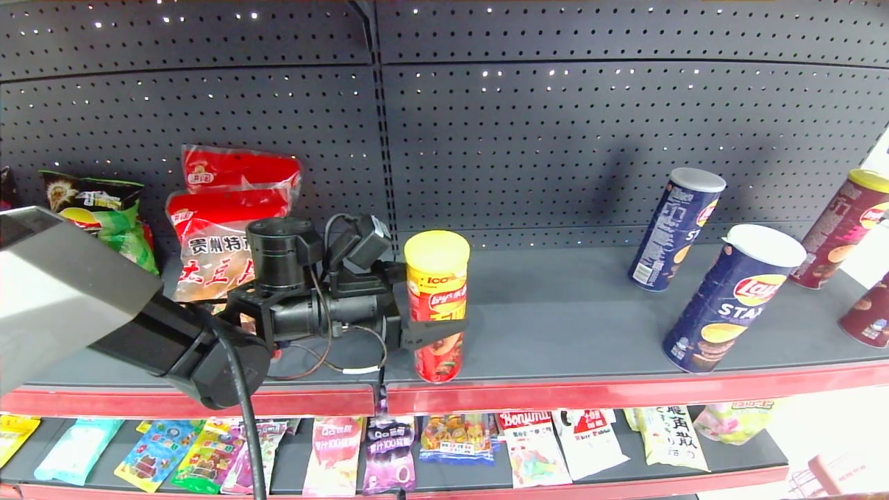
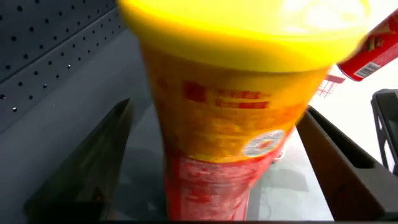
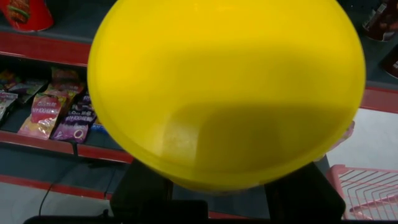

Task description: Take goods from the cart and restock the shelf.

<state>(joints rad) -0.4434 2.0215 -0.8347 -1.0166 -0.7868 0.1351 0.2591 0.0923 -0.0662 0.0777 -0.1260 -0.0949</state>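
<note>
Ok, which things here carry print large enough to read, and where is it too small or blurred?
Front blue can: large logo and word, legible.
Rear blue can: print partly turned away.
Yellow-lidded can on the shelf: logo legible in the head view, blurred in the left wrist view.
Front red bag: large characters, legible.
Small packets: mostly too small.
Second yellow-lidded can: plain lid, no print.
</note>
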